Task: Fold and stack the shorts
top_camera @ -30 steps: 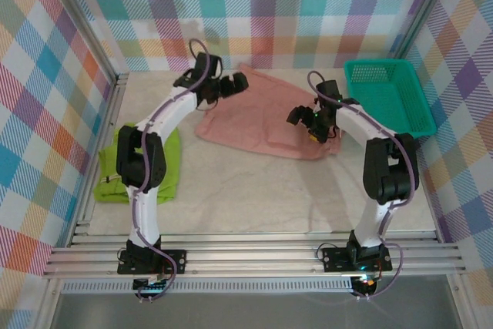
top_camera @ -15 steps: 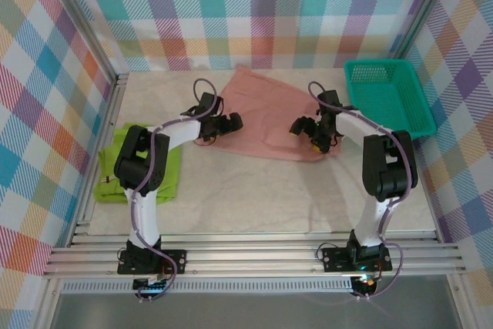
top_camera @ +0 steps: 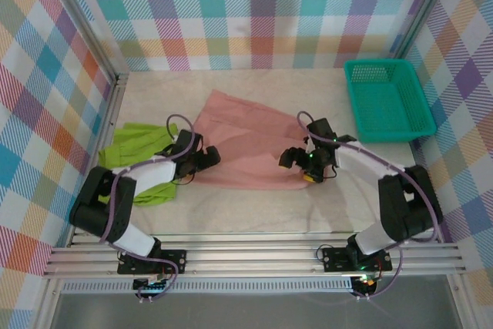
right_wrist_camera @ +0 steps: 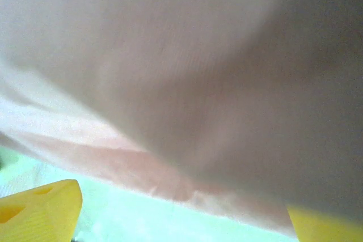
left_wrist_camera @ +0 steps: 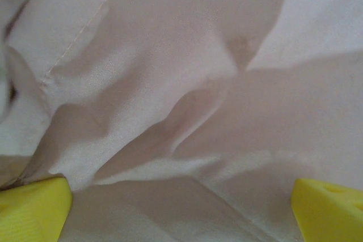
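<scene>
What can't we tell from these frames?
1. Green shorts: top view, the left arm covers their near side, so the fold state is unclear.
2. Pink shorts: right wrist view is blurred and too close, so seams are unreadable.
3. Right gripper: top view, too small to tell whether the fingertips touch cloth.

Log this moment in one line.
salmon pink shorts: mid-table | lime green shorts: table left | left gripper: open, over pink | right gripper: open, over pink
</scene>
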